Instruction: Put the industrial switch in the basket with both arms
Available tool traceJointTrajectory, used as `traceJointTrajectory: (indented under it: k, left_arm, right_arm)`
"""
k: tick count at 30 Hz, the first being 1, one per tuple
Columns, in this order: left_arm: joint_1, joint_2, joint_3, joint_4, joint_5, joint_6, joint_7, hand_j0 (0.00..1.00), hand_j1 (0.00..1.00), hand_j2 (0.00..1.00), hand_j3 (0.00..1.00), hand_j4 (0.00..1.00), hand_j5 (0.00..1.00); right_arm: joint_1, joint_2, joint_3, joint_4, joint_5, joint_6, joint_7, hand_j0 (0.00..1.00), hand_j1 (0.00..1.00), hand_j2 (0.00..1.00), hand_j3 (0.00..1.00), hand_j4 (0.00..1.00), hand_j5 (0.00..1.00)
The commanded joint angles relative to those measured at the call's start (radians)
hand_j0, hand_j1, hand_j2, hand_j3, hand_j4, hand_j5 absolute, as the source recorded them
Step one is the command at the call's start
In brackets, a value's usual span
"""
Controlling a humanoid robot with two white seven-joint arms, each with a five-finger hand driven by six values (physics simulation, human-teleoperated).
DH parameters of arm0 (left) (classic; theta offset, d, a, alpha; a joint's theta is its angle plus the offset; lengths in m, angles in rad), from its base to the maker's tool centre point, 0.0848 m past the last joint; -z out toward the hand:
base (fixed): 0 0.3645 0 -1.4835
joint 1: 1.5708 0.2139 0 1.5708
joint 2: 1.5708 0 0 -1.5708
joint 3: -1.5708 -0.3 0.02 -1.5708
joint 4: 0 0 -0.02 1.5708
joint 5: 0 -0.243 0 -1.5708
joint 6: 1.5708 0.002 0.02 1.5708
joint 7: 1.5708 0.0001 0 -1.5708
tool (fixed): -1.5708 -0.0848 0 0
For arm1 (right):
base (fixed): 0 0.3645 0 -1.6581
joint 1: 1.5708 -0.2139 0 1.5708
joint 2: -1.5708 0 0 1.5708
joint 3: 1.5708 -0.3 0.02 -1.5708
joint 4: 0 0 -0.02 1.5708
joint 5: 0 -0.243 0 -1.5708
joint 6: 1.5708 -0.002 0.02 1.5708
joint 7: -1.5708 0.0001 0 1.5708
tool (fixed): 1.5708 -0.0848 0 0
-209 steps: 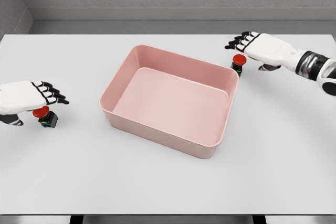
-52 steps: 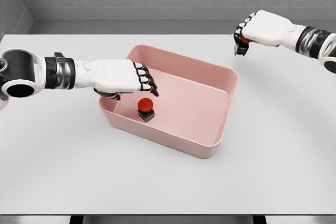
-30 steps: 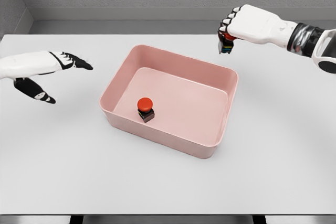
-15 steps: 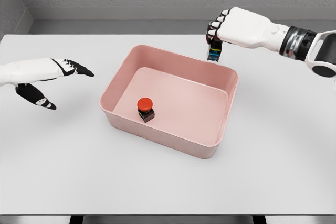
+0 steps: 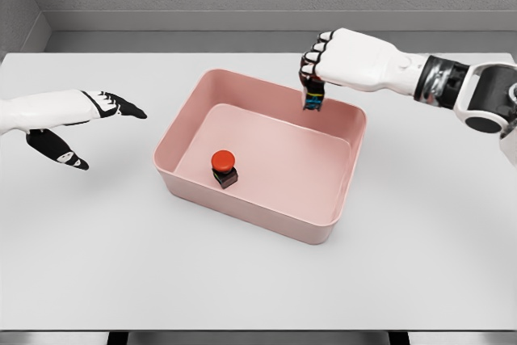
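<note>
Over the far rim of the pink basket (image 5: 331, 236), my right hand (image 5: 343, 58) hangs with its fingers curled tight around the second industrial switch (image 5: 313, 99), whose dark body with coloured edges pokes out below my knuckles. Half a second ago that hand was a little further back and to the right, behind the basket's back wall; now it has slid forward and leftward so the switch dangles just inside the rim, above the basket floor near the far right corner. A second ago it was further out yet, so the carry has been steady.

My left hand (image 5: 69, 111) is spread flat and empty, parked well left of the basket above the white surface (image 5: 258, 288). It has barely shifted in the last second, having let go of its load and pulled clear. That first switch (image 5: 224, 167), with its red button up, sits upright on the basket floor near the front left wall, in the same spot as a moment ago.

By my reckoning, one half of the job is done and the other is nearly there: the held switch is over the opening, so what remains is to lower it a bit and release.
</note>
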Motion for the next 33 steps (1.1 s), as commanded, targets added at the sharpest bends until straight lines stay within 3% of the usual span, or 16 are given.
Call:
traceJointTrajectory:
  k: [1, 12, 15, 16, 17, 23, 26, 30, 33]
  left_arm:
    - [0.0, 0.0, 0.001, 0.0, 0.007, 0.002, 0.0, 1.0, 1.0, 1.0, 1.0, 1.0, 1.0]
    - [0.0, -0.004, -0.004, -0.003, 0.007, 0.002, 0.0, 1.0, 1.0, 1.0, 1.0, 1.0, 1.0]
    - [0.0, -0.004, -0.004, -0.003, 0.007, 0.002, 0.0, 1.0, 1.0, 1.0, 1.0, 1.0, 1.0]
    - [0.0, -0.004, -0.006, -0.003, 0.007, 0.002, 0.0, 1.0, 1.0, 1.0, 1.0, 1.0, 1.0]
    - [0.0, -0.004, -0.006, -0.003, 0.007, 0.002, 0.0, 1.0, 1.0, 1.0, 1.0, 1.0, 1.0]
    - [0.0, -0.004, -0.006, -0.005, 0.007, 0.002, 0.0, 1.0, 1.0, 1.0, 1.0, 1.0, 1.0]
    - [0.0, -0.003, -0.006, -0.005, 0.007, 0.002, 0.0, 1.0, 1.0, 1.0, 1.0, 1.0, 1.0]
    - [0.003, -0.009, -0.006, -0.002, 0.007, 0.002, 0.0, 1.0, 1.0, 1.0, 1.0, 1.0, 1.0]
    - [0.003, -0.007, -0.006, -0.003, 0.007, 0.002, 0.0, 1.0, 1.0, 1.0, 1.0, 1.0, 1.0]
  right_arm:
    - [0.0, -0.003, -0.001, -0.034, -0.005, 0.001, -0.001, 0.47, 0.47, 0.47, 0.47, 0.47, 0.47]
    - [0.029, -0.009, 0.002, -0.104, -0.005, 0.001, -0.003, 0.53, 0.53, 0.53, 0.53, 0.53, 0.53]
    - [0.032, -0.009, 0.002, -0.109, -0.007, 0.001, -0.003, 0.83, 0.83, 0.83, 0.83, 0.83, 0.83]
    - [0.034, -0.009, 0.002, -0.109, -0.007, 0.001, -0.004, 0.97, 0.97, 0.97, 0.97, 0.97, 0.97]
    - [0.034, -0.01, 0.002, -0.109, -0.022, 0.001, -0.003, 1.0, 1.0, 1.0, 1.0, 1.0, 1.0]
    - [0.037, -0.03, -0.002, -0.114, -0.025, 0.001, -0.003, 1.0, 1.0, 1.0, 1.0, 1.0, 1.0]
    - [0.044, -0.076, -0.013, -0.095, -0.048, 0.001, -0.003, 1.0, 1.0, 1.0, 1.0, 1.0, 1.0]
    - [0.132, -0.128, -0.114, -0.029, -0.077, 0.001, -0.003, 1.0, 1.0, 1.0, 1.0, 1.0, 1.0]
    - [0.135, -0.157, -0.145, 0.003, -0.11, 0.001, -0.003, 1.0, 1.0, 1.0, 1.0, 1.0, 1.0]
